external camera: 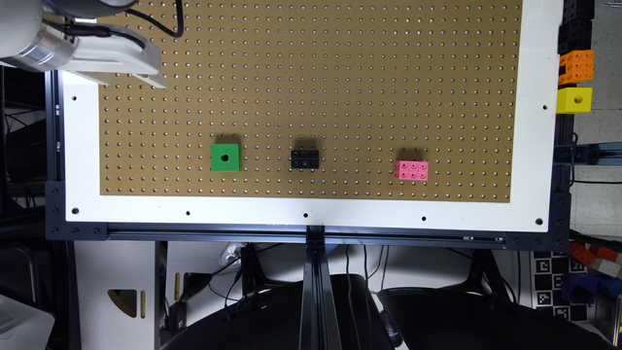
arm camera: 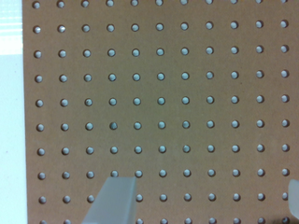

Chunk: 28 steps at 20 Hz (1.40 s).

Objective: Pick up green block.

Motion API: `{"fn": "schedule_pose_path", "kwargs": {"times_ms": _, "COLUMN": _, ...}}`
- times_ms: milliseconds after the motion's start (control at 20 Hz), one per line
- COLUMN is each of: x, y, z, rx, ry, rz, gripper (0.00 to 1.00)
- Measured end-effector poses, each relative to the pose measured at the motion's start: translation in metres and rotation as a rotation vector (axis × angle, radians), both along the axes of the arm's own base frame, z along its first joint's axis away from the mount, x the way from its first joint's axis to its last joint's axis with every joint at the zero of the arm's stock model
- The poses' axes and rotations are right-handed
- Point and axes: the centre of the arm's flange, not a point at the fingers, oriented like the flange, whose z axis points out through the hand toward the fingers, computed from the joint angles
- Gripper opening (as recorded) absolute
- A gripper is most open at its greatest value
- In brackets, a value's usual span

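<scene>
brown pegboard [external camera: 340,73] holds the green block [external camera: 225,157]; gripper [arm camera: 198,200] hangs well apart, spread wide, empty.

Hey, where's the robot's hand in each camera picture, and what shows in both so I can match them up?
Exterior view: the hand hangs over the pegboard's far corner at the exterior view's left, well away from the green block.
Wrist view: the hand shows as two pale fingertips, set wide apart with bare board between.
Shared landmark: the brown pegboard with its white border.
</scene>
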Motion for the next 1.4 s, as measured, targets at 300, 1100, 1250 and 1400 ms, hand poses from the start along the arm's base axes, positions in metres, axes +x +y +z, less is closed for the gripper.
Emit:
{"fn": "schedule_pose_path", "kwargs": {"times_ms": 300, "x": 0.0, "y": 0.002, "z": -0.002, "rx": 0.002, "ry": 0.003, "rz": 0.003, "gripper": 1.0}}
{"fn": "schedule_pose_path", "kwargs": {"times_ms": 1100, "x": 0.048, "y": 0.06, "z": 0.003, "rx": 0.018, "ry": -0.034, "rz": 0.023, "gripper": 1.0}}
{"fn": "schedule_pose_path", "kwargs": {"times_ms": 1250, "x": 0.067, "y": 0.068, "z": -0.001, "rx": 0.025, "ry": -0.042, "rz": 0.024, "gripper": 1.0}}
{"fn": "schedule_pose_path", "kwargs": {"times_ms": 1400, "x": 0.074, "y": 0.067, "z": -0.005, "rx": 0.029, "ry": -0.044, "rz": 0.024, "gripper": 1.0}}
